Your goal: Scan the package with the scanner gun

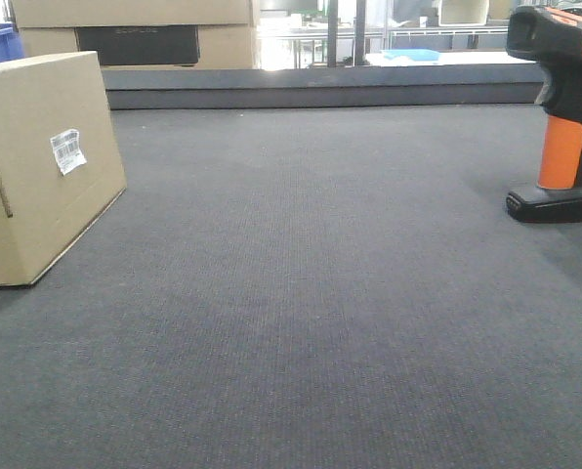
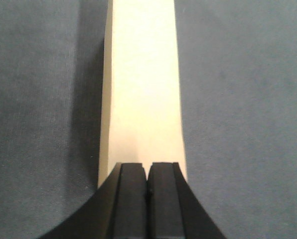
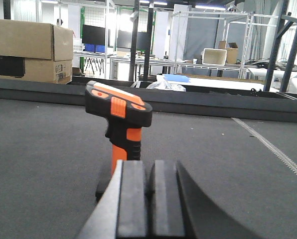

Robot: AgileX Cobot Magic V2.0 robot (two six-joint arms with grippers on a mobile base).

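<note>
Scanner gun [image 3: 120,127] stands upright straight ahead of my right gripper [image 3: 149,172], handle vertical; my left gripper [image 2: 148,172] faces the package [image 2: 143,79]; both clenched empty.

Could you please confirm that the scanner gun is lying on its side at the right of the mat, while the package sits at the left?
Not quite: the scanner gun stands upright on its black base, as the exterior front-facing view shows. It is at the right of the mat, and the package sits at the left.

Open carpet [image 1: 301,293] lies between the package [image 1: 37,166] at left and the scanner gun [image 1: 560,117] at right.
</note>
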